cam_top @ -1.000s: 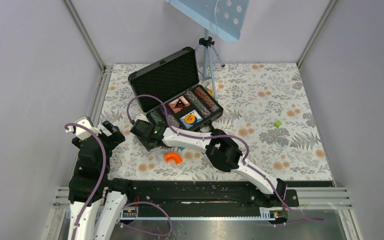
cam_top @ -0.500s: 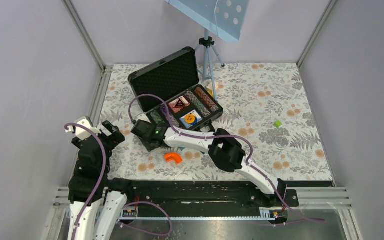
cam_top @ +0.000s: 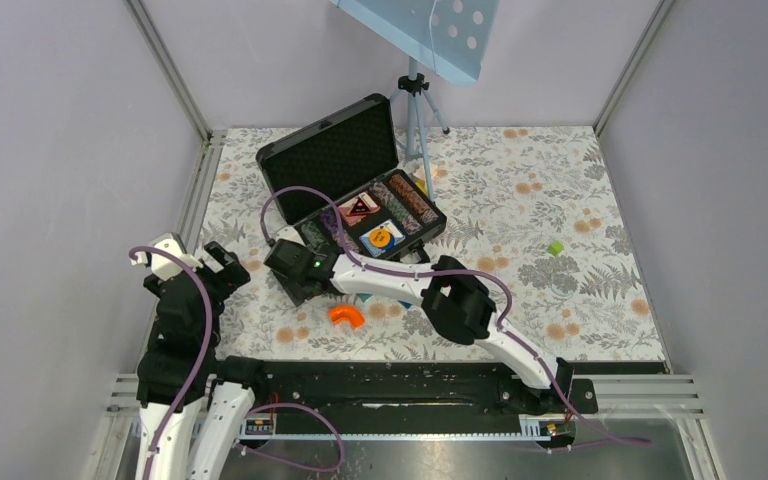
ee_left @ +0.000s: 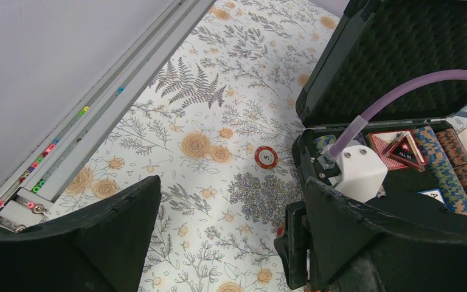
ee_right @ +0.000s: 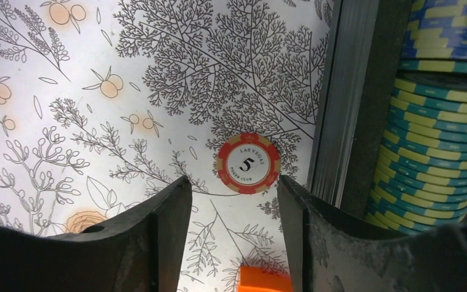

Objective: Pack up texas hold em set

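Observation:
The black briefcase (cam_top: 358, 185) of the texas hold em set stands open at the table's back left, with chip rows and card decks inside. A loose red chip (ee_right: 247, 163) marked 5 lies flat on the floral cloth, close beside the case wall (ee_right: 340, 109). My right gripper (ee_right: 234, 182) hovers over the cloth just short of it, open and empty. Teal and yellow chips (ee_right: 438, 146) fill the nearest row. My left gripper (ee_left: 231, 201) hangs wide open and empty at the left, and another red chip (ee_left: 266, 157) shows beyond it.
An orange curved piece (cam_top: 345, 316) lies on the cloth near my right arm, and its edge (ee_right: 264, 280) shows between the right fingers. A small green block (cam_top: 556, 247) sits at the right. A tripod (cam_top: 415, 105) stands behind the case.
My right gripper's jaws have spread wider and its wrist has edged slightly toward the case. The left arm has not moved.

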Action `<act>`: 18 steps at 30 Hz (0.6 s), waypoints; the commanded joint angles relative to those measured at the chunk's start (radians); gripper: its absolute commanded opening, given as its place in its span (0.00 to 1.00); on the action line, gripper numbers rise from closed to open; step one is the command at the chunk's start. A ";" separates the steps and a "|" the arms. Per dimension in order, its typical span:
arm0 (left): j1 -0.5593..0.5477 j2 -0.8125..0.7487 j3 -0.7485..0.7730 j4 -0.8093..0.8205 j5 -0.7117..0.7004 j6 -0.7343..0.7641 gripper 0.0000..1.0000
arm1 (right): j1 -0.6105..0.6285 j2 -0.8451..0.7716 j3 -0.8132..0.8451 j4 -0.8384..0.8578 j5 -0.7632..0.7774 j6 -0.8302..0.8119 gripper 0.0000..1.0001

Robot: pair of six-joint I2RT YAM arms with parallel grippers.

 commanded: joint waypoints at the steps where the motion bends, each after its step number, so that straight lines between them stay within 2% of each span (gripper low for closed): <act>1: -0.005 -0.010 0.000 0.043 -0.023 0.008 0.87 | 0.003 -0.013 0.018 -0.044 0.079 0.021 0.62; 11: -0.006 -0.010 0.000 0.042 -0.027 0.010 0.87 | -0.005 0.077 0.093 -0.126 0.123 0.000 0.65; 18: -0.007 -0.009 0.000 0.042 -0.025 0.010 0.87 | -0.006 0.120 0.112 -0.143 0.088 0.008 0.65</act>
